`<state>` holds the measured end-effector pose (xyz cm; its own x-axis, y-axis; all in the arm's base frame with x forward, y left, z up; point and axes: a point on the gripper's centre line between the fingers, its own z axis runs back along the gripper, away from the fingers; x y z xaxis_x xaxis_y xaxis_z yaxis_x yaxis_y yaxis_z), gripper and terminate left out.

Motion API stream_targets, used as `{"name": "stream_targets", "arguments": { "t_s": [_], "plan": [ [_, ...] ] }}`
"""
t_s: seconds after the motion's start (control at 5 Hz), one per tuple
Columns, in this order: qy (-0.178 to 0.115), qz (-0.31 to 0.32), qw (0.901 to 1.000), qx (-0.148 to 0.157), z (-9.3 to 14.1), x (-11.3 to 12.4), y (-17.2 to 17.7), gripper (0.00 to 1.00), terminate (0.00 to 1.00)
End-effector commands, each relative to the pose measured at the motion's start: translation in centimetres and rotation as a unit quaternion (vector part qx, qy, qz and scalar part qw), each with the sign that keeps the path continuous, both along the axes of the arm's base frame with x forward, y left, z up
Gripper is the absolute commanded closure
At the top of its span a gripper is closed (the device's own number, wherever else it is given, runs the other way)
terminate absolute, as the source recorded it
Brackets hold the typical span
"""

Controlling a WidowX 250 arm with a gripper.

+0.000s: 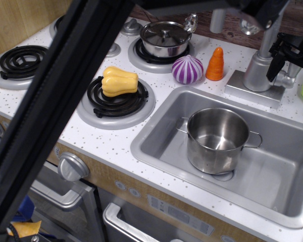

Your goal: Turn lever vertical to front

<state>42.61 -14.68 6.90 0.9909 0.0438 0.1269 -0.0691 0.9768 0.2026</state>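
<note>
The silver faucet column (pixel 256 70) stands on its base plate at the back right, behind the sink. The lever (pixel 288 79) is a small silver-grey paddle jutting from the column's right side. My black gripper (pixel 284 61) comes in from the upper right and sits right at the lever. One dark finger (pixel 273 64) lies across the column's right edge, and the other dark parts are just above and to the right of the lever. The fingers hide where they meet the lever, so I cannot tell whether it is gripped.
A steel pot (pixel 217 138) stands in the sink (pixel 156 136). An orange carrot (pixel 215 64) and a purple-striped bulb (pixel 187 69) lie left of the faucet. A lidded pot (pixel 165 38) and a yellow squash (pixel 119 81) sit on burners. A black bar (pixel 65 96) blocks the left foreground.
</note>
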Motion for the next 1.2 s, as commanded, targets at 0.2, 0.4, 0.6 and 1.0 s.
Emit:
{"name": "stream_targets", "arguments": {
  "t_s": [0.2, 0.4, 0.6, 1.0],
  "plan": [
    [-0.028, 0.004, 0.9996, 0.011, 0.1, 0.4, 0.0, 0.0, 0.0],
    [-0.059, -0.009, 0.9979, 0.025, 0.9, 1.0, 0.2, 0.0, 0.0],
    [-0.095, -0.016, 0.9942, 0.048, 1.7, 1.5, 0.1, 0.0, 0.0],
    [-0.134, -0.019, 0.9888, 0.063, 3.1, 2.7, 0.5, 0.0, 0.0]
  ]
}}
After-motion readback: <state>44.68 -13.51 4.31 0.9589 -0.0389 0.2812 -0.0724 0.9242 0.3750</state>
